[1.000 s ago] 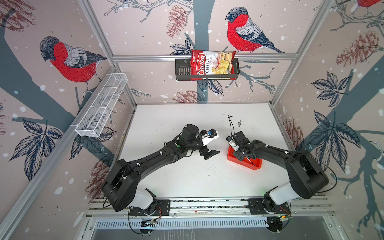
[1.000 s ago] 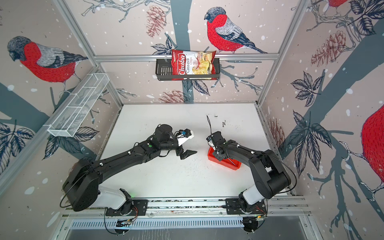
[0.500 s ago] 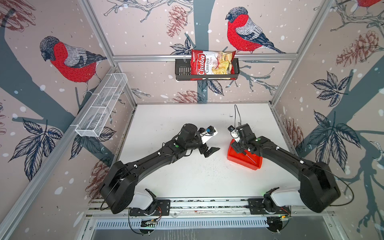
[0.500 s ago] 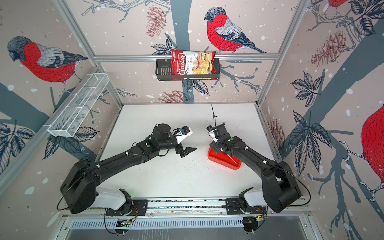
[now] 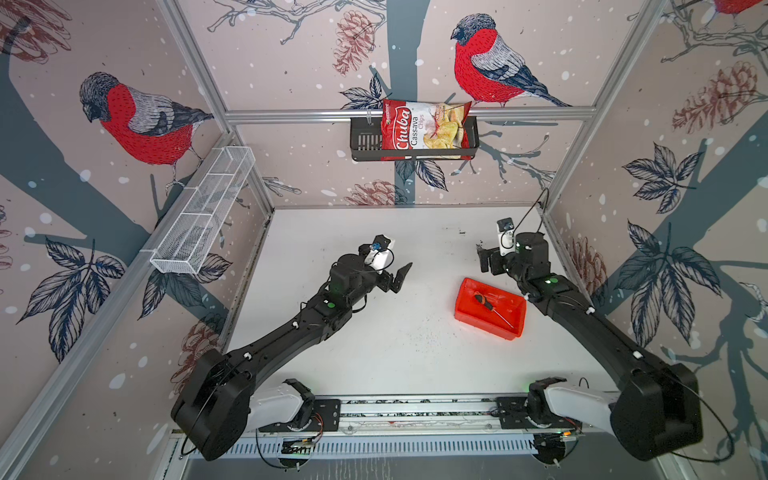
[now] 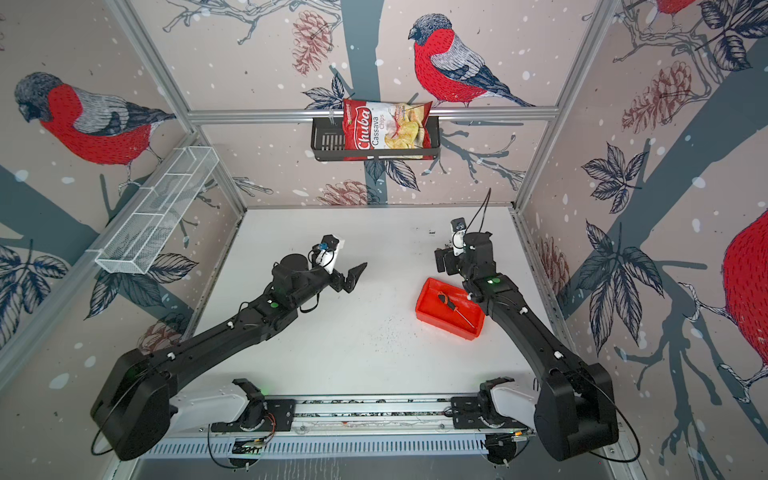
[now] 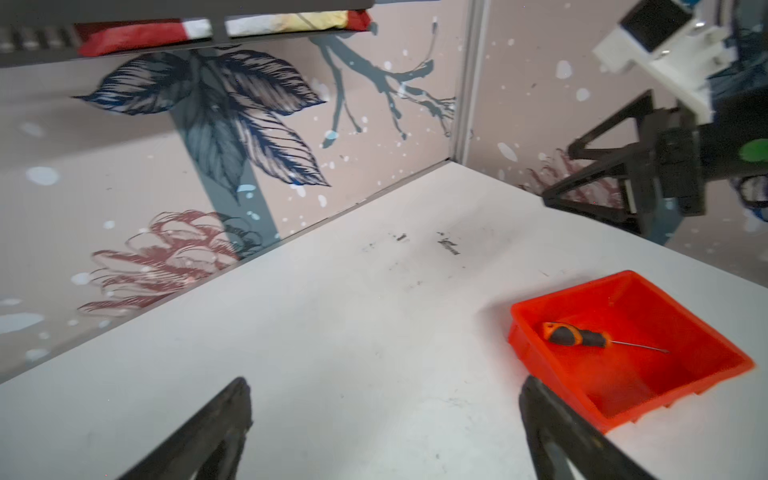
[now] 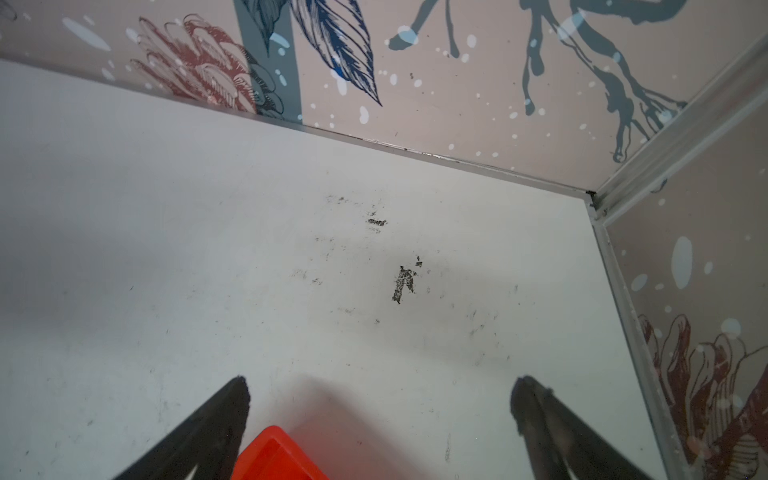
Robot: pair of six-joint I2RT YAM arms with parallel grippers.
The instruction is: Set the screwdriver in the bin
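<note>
The screwdriver [image 5: 485, 302] is lying inside the bin [image 5: 484, 328] at mid-right, shaft seemingly pointing near-right; farther left, the left gripper [image 5: 400, 277] is hovering, jaws spread and empty; just beyond the bin, the right gripper [image 5: 484, 259] is hanging wide apart, holding nothing.

Screwdriver [image 5: 484, 300] lies in the bin [image 5: 482, 327], right side of the table [image 5: 374, 332]. Chips bag [image 5: 424, 131] sits in the basket [image 5: 365, 141] behind.

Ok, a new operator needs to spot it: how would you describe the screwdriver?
On the white table, look right of centre for the red bin. The screwdriver lies flat inside it, the only thing there: small, orange-and-black handle, thin silvery shaft.
</note>
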